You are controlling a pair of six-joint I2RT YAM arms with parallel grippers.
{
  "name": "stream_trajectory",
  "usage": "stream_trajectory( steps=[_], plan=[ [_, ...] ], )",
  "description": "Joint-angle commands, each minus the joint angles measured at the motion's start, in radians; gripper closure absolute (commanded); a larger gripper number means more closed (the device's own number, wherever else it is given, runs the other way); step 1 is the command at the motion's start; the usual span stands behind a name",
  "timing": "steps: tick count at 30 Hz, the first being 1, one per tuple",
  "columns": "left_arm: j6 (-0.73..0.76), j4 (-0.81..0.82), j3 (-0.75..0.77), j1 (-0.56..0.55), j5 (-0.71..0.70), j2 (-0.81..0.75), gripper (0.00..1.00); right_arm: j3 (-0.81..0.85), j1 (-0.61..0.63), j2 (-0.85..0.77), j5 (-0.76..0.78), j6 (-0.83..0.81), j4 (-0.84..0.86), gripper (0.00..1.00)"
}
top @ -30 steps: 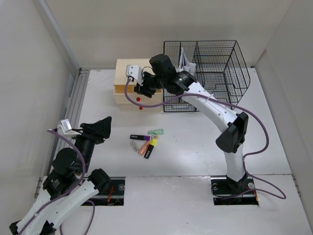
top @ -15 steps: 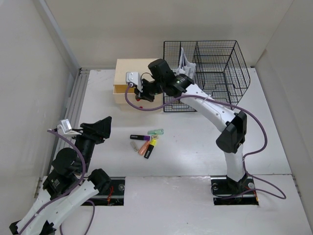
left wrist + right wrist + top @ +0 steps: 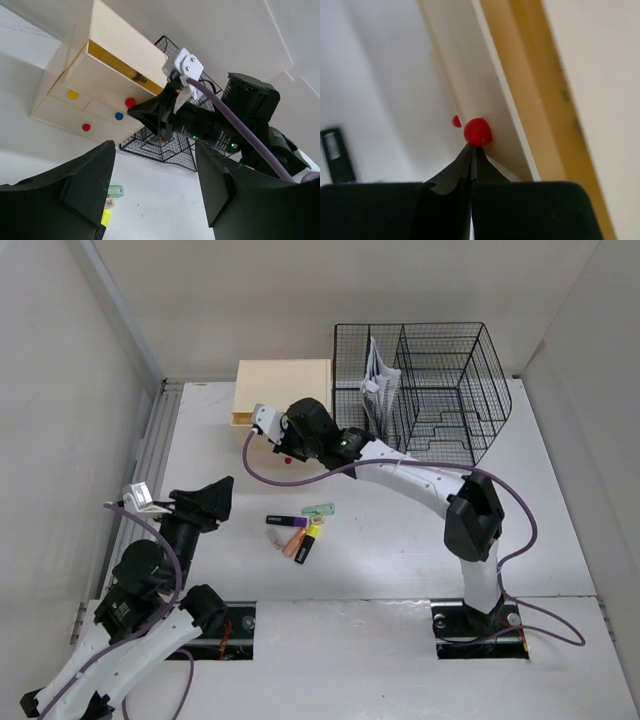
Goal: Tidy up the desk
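The desk (image 3: 400,540) is a white tabletop. At its back stands a beige drawer box (image 3: 282,380) with coloured knobs; its top drawer (image 3: 107,75) is out a little, showing a yellow gap. My right gripper (image 3: 472,148) is shut, and its pressed-together fingertips touch the underside of a red knob (image 3: 478,132) on the drawer front without enclosing it. From the left wrist view, that gripper (image 3: 132,111) points at the same knob (image 3: 130,102). My left gripper (image 3: 218,502) hovers open over the left of the desk, holding nothing.
Several highlighters (image 3: 297,530) and a small green item (image 3: 319,509) lie mid-desk. A black wire-mesh organizer (image 3: 430,390) with papers (image 3: 376,380) stands back right, next to the box. A ridged rail (image 3: 150,460) runs along the left edge.
My right arm has dropped and turned in front of the drawer box, and its jaws have gone from open to shut. The left arm has barely moved.
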Motion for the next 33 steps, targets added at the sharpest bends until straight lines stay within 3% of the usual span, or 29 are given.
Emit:
stream_trajectory(
  steps=[1,13,16,17,18,19,20,21,22,24,26,27,29,31,33],
  plan=[
    [-0.034,0.097,-0.057,0.0,0.033,0.018,0.39,0.002,-0.01,-0.003,0.388,0.043,0.266,1.0],
    [-0.155,0.335,-0.227,0.0,-0.002,0.07,0.38,0.085,-0.019,0.061,0.485,0.018,0.32,1.0],
    [-0.18,0.371,-0.247,0.0,-0.014,0.116,0.36,0.064,-0.019,0.006,0.318,0.018,0.246,1.0],
    [-0.18,0.4,-0.256,0.0,-0.036,0.145,0.36,0.063,-0.028,-0.014,0.129,0.009,0.194,1.0],
    [-0.18,0.416,-0.256,0.0,-0.045,0.166,0.36,0.063,-0.028,-0.032,0.041,0.0,0.101,0.97],
    [-0.18,0.443,-0.256,0.0,-0.056,0.194,0.38,0.063,-0.028,-0.063,-0.02,0.0,0.07,0.89],
    [-0.18,0.454,-0.256,0.012,-0.066,0.27,0.42,0.063,-0.028,-0.08,-0.054,0.0,0.048,0.64],
    [-0.18,0.464,-0.256,0.041,-0.067,0.316,0.49,0.063,-0.028,-0.097,-0.095,0.012,0.036,0.45],
    [-0.18,0.473,-0.243,0.064,-0.048,0.367,0.63,0.048,-0.028,-0.116,-0.095,0.012,0.036,0.36],
    [-0.18,0.523,-0.233,0.127,0.061,0.523,0.74,0.008,-0.028,-0.181,-0.074,0.038,0.051,0.29],
    [-0.16,0.575,-0.213,0.233,0.162,0.615,0.82,-0.001,-0.049,-0.218,-0.062,0.073,0.051,0.31],
    [-0.148,0.623,-0.213,0.268,0.252,0.654,0.82,-0.012,-0.05,-0.248,-0.062,0.073,0.051,0.43],
    [-0.129,0.678,-0.204,0.365,0.338,0.741,0.82,-0.021,-0.091,-0.282,-0.101,0.082,0.051,0.53],
    [-0.12,0.736,-0.193,0.45,0.454,0.804,0.73,-0.048,-0.117,-0.328,-0.159,0.108,0.051,0.67],
    [-0.108,0.749,-0.169,0.491,0.505,0.841,0.65,-0.067,-0.154,-0.353,-0.199,0.131,0.06,0.69]
  ],
)
